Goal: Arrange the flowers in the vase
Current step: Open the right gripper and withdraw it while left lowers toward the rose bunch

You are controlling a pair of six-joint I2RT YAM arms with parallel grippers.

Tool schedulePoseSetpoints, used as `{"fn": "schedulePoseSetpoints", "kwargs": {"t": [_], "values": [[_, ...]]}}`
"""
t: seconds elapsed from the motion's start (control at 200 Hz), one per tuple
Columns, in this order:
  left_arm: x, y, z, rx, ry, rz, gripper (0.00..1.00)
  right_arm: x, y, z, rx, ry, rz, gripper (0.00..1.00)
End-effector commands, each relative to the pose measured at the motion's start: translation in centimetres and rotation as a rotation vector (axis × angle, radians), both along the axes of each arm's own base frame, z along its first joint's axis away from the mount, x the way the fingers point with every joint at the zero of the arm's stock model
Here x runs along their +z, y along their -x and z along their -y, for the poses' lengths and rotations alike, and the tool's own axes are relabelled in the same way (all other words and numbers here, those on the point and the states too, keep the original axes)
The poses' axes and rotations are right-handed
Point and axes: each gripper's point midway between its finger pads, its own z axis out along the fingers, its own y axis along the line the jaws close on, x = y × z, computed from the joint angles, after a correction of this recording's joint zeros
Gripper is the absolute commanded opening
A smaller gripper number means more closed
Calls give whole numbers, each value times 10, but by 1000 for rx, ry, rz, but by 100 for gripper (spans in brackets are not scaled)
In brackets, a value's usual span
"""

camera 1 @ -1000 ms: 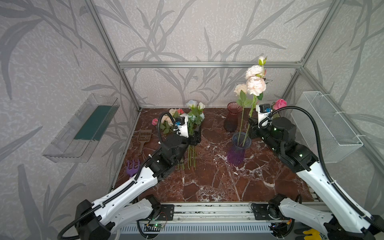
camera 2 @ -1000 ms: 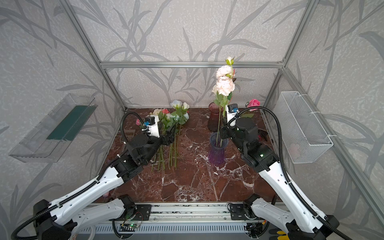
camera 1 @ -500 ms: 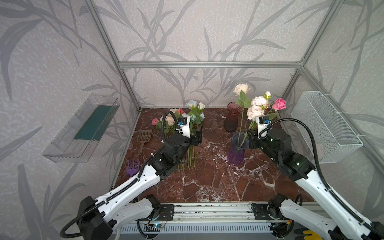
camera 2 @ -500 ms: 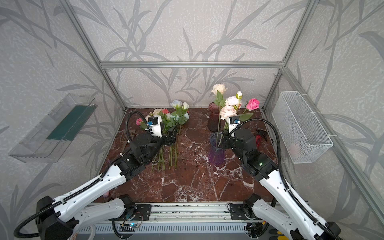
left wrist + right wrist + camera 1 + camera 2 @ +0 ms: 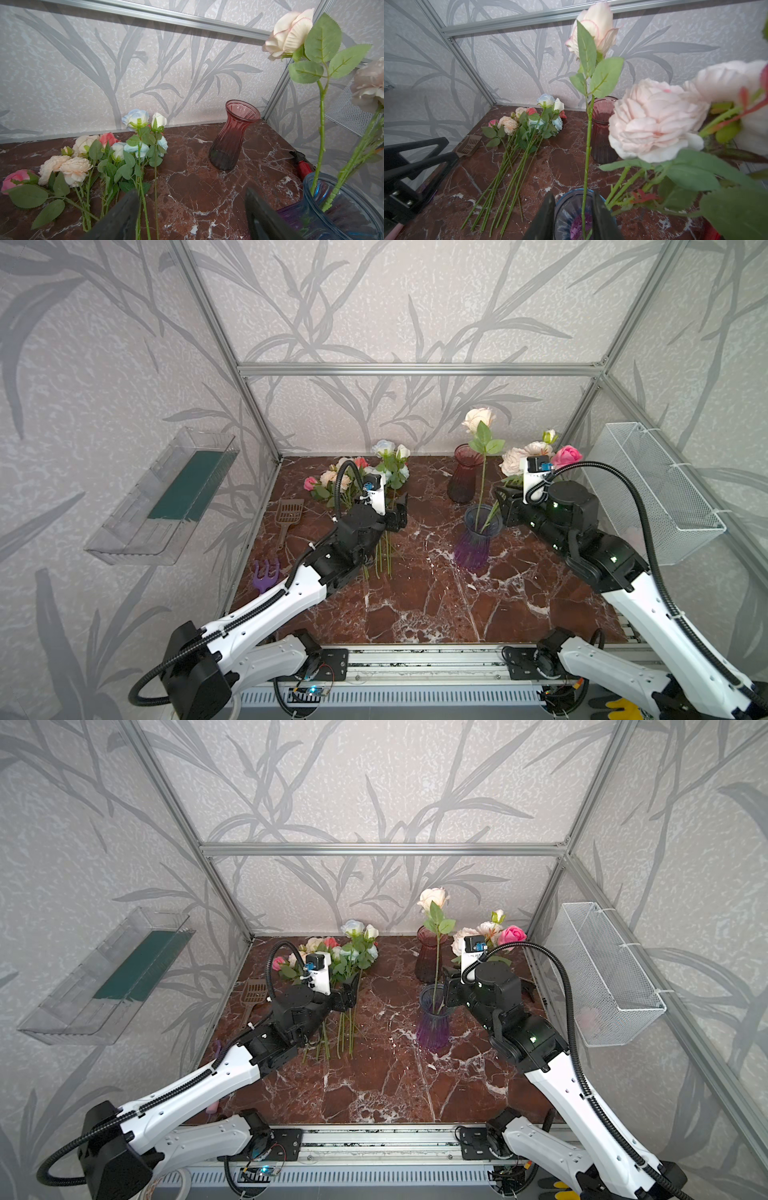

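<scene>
**Desk:** Where do the flowers (image 5: pixel 376 475) lie?

**Photographer:** Most lie bunched on the desk (image 5: pixel 415 605) at back left, stems pointing frontward; a cream rose (image 5: pixel 478 419) stands upright in the blue-and-purple vase (image 5: pixel 471 545) mid-desk; a pale pink spray (image 5: pixel 654 122) leans out of the same vase toward the right wall.

**Desk:** And the fingers?

**Photographer:** The right fingers (image 5: pixel 548 209) stand slightly apart at the vase's rim, the cream rose's stem between them with a gap on each side; the left fingers (image 5: pixel 124 218) are spread wide, gripping nothing, well above the lying stems.

**Desk:** Anything else?

**Photographer:** A dark red vase (image 5: pixel 463 477) stands behind the blue one; a brown scoop (image 5: pixel 287 512) and a purple fork (image 5: pixel 266 574) lie along the left edge.
</scene>
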Motion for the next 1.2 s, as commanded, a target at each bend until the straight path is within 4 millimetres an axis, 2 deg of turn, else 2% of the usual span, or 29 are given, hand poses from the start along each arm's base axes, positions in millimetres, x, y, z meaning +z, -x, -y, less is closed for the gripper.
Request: {"fn": "schedulePoseSetpoints", "kwargs": {"t": [0.0, 0.11, 0.155, 0.24, 0.375, 0.485, 0.65, 0.895, 1.135, 1.195], "values": [[-3, -10, -6, 47, -30, -44, 82, 9, 21, -7, 57, -26, -24, 32], [-28, -28, -4, 56, -82, -172, 80, 24, 42, -5, 85, -42, -19, 33], [-46, -38, -2, 57, -104, -256, 79, 25, 50, -2, 92, -54, -34, 33], [-83, -56, 0, 54, -130, -429, 72, 27, 64, 6, 92, -77, -50, 33], [-140, -80, -3, 41, -153, -620, 62, 27, 75, 22, 53, -80, -51, 33], [-171, -87, 4, -11, -227, -696, 59, 23, 77, 27, 40, -69, -58, 33], [-212, -86, 18, -95, -287, -799, 56, 3, 76, 28, 31, -46, -91, 33], [-256, -88, 16, -90, -373, -910, 49, -7, 76, 20, 64, -33, -116, 33], [-270, -91, 10, -49, -410, -939, 45, -13, 82, 27, 52, -47, -109, 33], [-267, -89, 16, -79, -395, -932, 45, -13, 85, 31, 45, -45, -111, 33]]}}
